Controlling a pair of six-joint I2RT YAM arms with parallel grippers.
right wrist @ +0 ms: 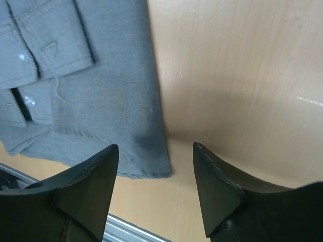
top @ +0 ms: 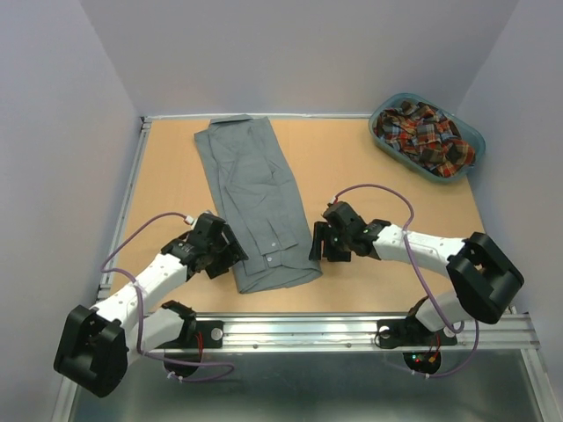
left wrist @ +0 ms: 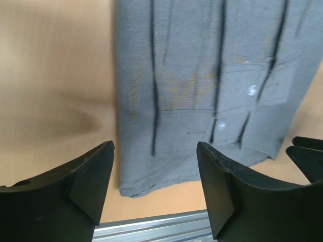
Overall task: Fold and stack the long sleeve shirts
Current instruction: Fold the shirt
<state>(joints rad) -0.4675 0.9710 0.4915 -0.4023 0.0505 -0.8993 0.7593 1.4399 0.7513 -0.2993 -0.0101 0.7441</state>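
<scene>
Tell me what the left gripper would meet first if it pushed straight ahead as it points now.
Likely the near end of the plain grey button-front cloth shirt, framed between the open fingers of the left gripper in its wrist view; depth is unclear.

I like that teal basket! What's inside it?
A crumpled red, navy and yellow plaid shirt fills the basket. Anything beneath it is hidden.

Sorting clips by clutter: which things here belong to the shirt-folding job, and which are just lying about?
Job: grey shirt, lying as a long strip on the table; plaid shirt, crumpled in the teal basket.
Just there: teal basket; table.
</scene>
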